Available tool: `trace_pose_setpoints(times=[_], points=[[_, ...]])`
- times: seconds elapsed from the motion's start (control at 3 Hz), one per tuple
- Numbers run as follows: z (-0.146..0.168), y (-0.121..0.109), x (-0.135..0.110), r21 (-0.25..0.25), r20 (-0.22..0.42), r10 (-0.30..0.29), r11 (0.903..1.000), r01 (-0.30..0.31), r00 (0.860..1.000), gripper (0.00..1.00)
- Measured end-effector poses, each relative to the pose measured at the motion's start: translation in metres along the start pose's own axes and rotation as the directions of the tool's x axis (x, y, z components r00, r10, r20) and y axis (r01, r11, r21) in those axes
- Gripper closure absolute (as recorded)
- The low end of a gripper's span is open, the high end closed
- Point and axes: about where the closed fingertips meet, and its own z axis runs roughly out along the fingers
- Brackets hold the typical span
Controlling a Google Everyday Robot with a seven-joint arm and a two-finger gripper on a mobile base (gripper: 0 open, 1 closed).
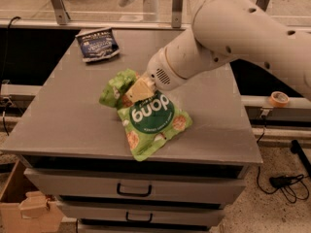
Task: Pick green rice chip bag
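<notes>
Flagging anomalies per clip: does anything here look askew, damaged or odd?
The green rice chip bag is crumpled at its far end, where the gripper meets it, and is held diagonally with its lettering upside down. Nothing looks spilled.

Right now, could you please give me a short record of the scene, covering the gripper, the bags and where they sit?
gripper: on the crumpled upper end of the green rice chip bag, arm reaching in from the picture's right
green rice chip bag: being lifted over the front middle of the grey cabinet top, logo up
dark blue snack bag: back left of the top, apart from the green bag
drawers: shut, below the top
</notes>
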Motion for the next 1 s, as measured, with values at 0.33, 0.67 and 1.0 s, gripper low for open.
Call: trace_pose_setpoints(times=[0.33,0.67,1.0], points=[[-0.023,-0.021,-0.024,0.009,0.098,-0.07,0.9976,0.069,0.993,1.0],[-0.058,-0.06,-0.05,0.067,0.216,-0.158,0.9868,0.147,0.964,1.0],[-0.094,-0.091,-0.066,0.129,0.306,-0.208,0.9759,0.176,0.929,1.0]])
